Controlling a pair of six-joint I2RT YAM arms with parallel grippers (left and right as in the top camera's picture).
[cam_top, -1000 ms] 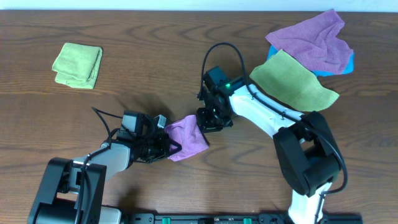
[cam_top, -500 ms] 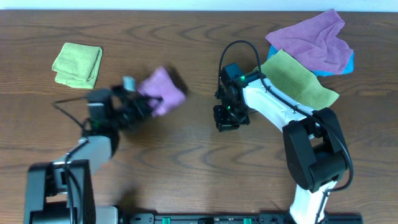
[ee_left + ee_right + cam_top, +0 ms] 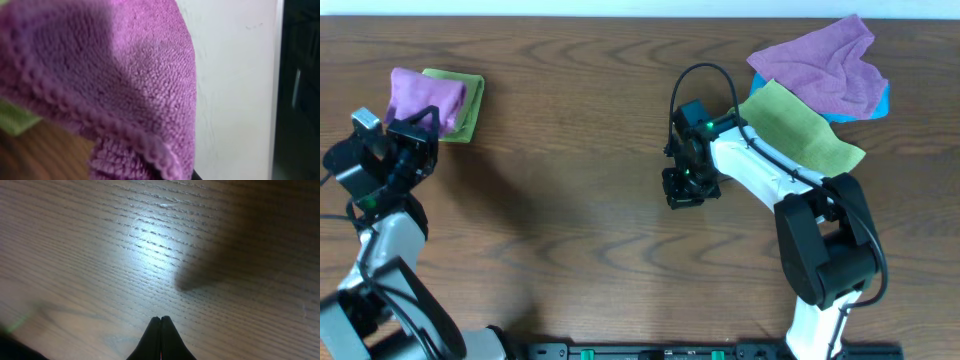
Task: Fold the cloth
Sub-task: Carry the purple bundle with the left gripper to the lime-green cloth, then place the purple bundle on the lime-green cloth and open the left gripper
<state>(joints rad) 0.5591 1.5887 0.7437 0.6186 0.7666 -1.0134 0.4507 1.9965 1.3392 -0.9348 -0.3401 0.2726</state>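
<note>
Your left gripper (image 3: pixel 417 132) has swung the cloth (image 3: pixel 423 98) from the table's centre out to 10 o'clock within a second. It now pinches the cloth, which sits bunched and overlaps the folded green cloth (image 3: pixel 468 104). In the left wrist view the cloth fills much of the frame and hides the fingers, so judge that grip from overhead. Your right gripper (image 3: pixel 684 190) has moved clear of the cloth and sits just right of centre, fingers pressed together over the table (image 3: pixel 150 240), unmoved for the last half second. The folding looks finished and the stacking under way. Lowering the cloth onto the green one and releasing seems next.
</note>
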